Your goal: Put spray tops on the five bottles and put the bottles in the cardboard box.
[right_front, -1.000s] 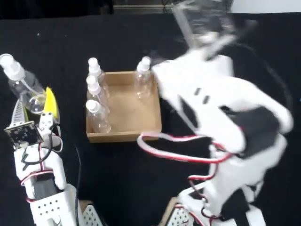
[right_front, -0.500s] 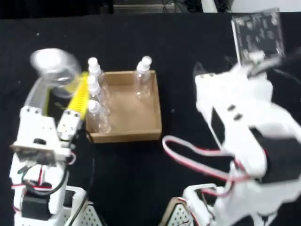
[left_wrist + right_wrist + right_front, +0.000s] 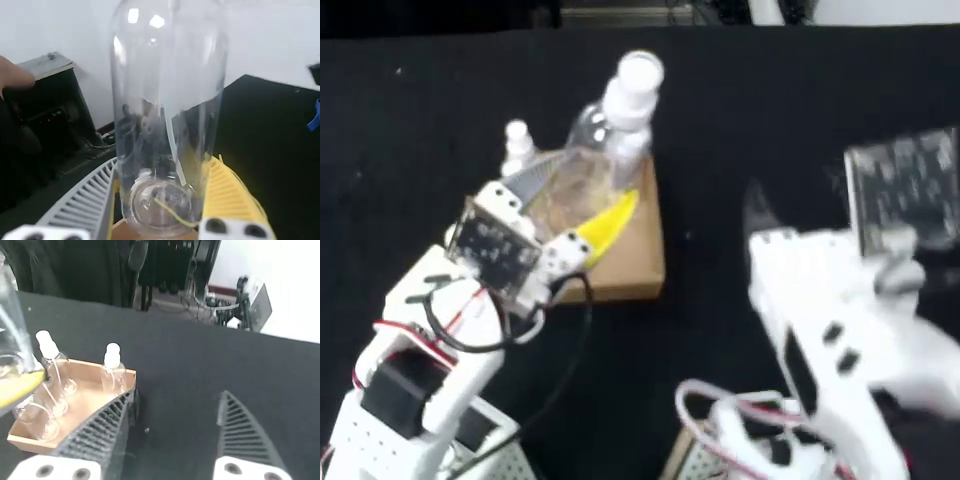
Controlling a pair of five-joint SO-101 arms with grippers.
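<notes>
- A cardboard box is seen on the black table, with its top open and its brown floor bare in the middle.
- Four bottles are counted inside the box from the right wrist view. A row of three bottles stands along one side wall, and a single bottle stands upright at a far corner.
- White tops are seen on the single bottle and on two of the row. The neck of the third is covered by a yellow finger.
- A fifth bottle, clear and apparently empty, is gripped near its base by the left gripper. One grey finger and one yellow finger are pressed against its sides.
- A white spray top is fitted on the fifth bottle. In the high view this bottle is tilted, with the top pointing away from the arm, and it lies over the rear part of the box. It does not touch the box.
- In all, five bottles and one box are counted.
- The right gripper is held off to the side of the box over bare table. Its two black fingers are spread wide apart with nothing between them.
</notes>
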